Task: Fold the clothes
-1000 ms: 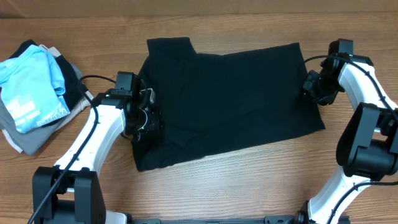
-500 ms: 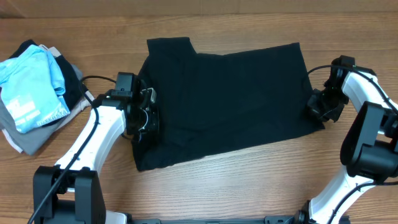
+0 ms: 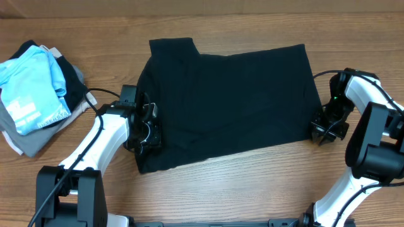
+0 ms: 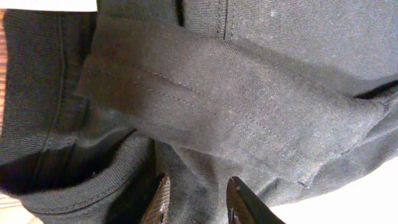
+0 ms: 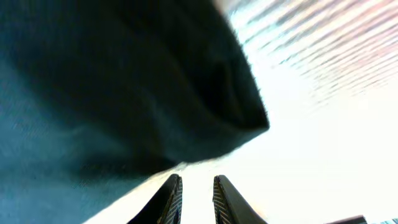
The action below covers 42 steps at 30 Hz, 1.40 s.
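Observation:
A black shirt lies spread flat across the middle of the table. My left gripper is over the shirt's left edge, by a folded sleeve. In the left wrist view its jaws are apart, with the shirt's fabric under and between them. My right gripper is at the shirt's lower right corner. In the right wrist view its jaws are slightly apart and empty over bare table, with the shirt's corner just ahead of them.
A pile of clothes with a light blue shirt on top lies at the far left of the table. Bare wood table runs along the front edge. A cable trails from the left arm toward the pile.
My right gripper has moved down the shirt's right edge from the upper part to the lower right corner. My left gripper has shifted slightly toward the front.

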Each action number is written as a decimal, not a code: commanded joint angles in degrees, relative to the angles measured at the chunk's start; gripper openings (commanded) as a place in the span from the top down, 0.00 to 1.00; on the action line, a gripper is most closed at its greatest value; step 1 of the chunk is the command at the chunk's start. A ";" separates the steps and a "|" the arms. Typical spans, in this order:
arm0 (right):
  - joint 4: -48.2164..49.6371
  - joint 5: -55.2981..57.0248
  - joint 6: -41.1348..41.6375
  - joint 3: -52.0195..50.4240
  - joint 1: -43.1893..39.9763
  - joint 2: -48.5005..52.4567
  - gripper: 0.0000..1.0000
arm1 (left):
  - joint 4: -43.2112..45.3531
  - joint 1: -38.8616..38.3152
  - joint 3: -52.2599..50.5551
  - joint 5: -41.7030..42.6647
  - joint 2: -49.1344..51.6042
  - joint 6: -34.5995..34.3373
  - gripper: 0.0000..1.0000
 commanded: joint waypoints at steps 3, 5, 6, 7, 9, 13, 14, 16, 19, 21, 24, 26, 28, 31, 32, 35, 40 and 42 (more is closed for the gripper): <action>1.86 2.01 3.19 1.40 0.07 0.59 0.71 | 0.24 0.15 -0.57 4.22 0.46 1.16 0.65; 2.43 1.68 4.72 2.73 -0.39 0.59 0.68 | 0.22 0.15 -0.57 4.59 0.46 1.11 0.64; 2.91 0.83 4.68 3.21 -0.59 0.59 0.67 | 0.22 0.15 -0.57 4.59 0.46 1.09 0.64; 3.30 -0.24 4.35 3.74 -0.85 0.59 0.66 | 0.20 0.13 -0.57 4.57 0.46 1.09 0.64; 4.35 -1.75 4.28 4.13 -1.46 0.59 0.66 | 0.28 -0.07 -0.57 4.52 0.46 1.09 0.64; 6.34 -6.25 4.28 4.11 -2.93 0.57 0.58 | 0.79 -0.07 -0.57 4.52 0.46 1.09 0.64; 6.78 -6.45 4.28 4.11 -3.08 0.57 0.55 | 1.05 -0.07 -0.57 4.48 0.46 1.11 0.63; 7.19 -6.19 4.26 4.07 -3.06 0.57 0.53 | 1.42 -0.07 -0.57 4.33 0.46 1.09 0.63; 7.72 -6.16 4.31 4.00 -3.06 0.57 0.73 | 1.62 -0.07 -0.57 4.28 0.46 1.14 0.63; 7.82 -6.16 4.35 4.00 -3.06 0.57 0.96 | 1.73 -0.07 -0.57 4.07 0.46 1.14 0.63; 5.62 -5.51 4.72 4.00 -3.10 0.57 0.96 | 1.46 -0.07 -0.57 3.91 0.46 1.14 0.63; 1.73 -2.93 5.18 4.00 -3.10 0.57 0.96 | 1.27 -0.07 -0.57 3.89 0.46 1.16 0.63; -1.16 -0.22 5.18 4.00 -3.10 0.57 0.96 | 1.33 -0.07 -0.57 3.89 0.46 1.16 0.63; -5.81 5.03 6.67 4.00 -3.10 0.55 0.96 | 1.29 -0.04 -0.57 2.43 0.46 1.16 0.63; -6.64 5.42 6.67 4.00 -3.10 0.48 0.96 | 1.29 -0.04 -0.57 2.19 0.46 1.14 0.64; -8.44 5.51 6.64 3.69 -3.10 0.00 0.96 | 1.38 -0.04 -0.57 2.19 0.46 1.14 0.64; -5.46 5.49 6.64 -1.88 -3.06 -3.98 0.96 | 1.73 -0.04 -0.57 2.23 0.46 1.11 0.66; -2.86 5.42 6.69 -5.64 -3.21 -5.70 0.96 | 1.64 -0.04 -0.57 2.27 0.44 1.11 0.69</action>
